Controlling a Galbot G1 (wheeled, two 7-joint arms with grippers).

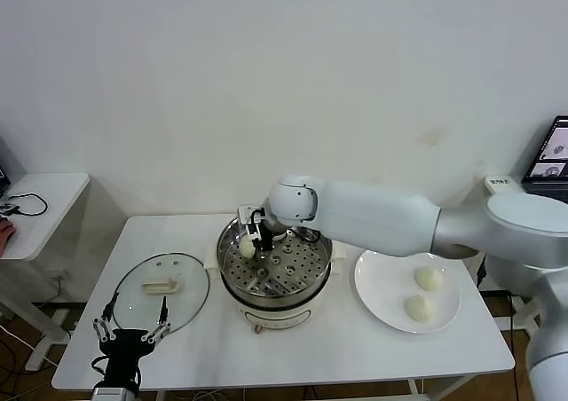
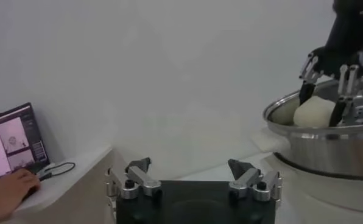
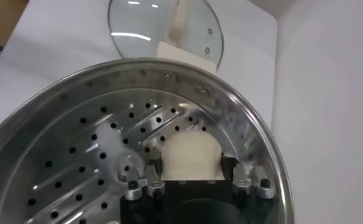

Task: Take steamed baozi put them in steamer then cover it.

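Placement step: right gripper (image 1: 252, 247) grasping one bun (image 1: 247, 247) low inside the steamer (image 1: 311, 281) by its left wall, release due next; two buns (image 1: 429, 279) wait on the plate (image 1: 377, 299); left gripper (image 1: 131, 323) parked, released.

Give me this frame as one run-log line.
right tool: shut on baozi, inside steamer | left tool: open, idle near glass lid | plate: two baozi left | lid off
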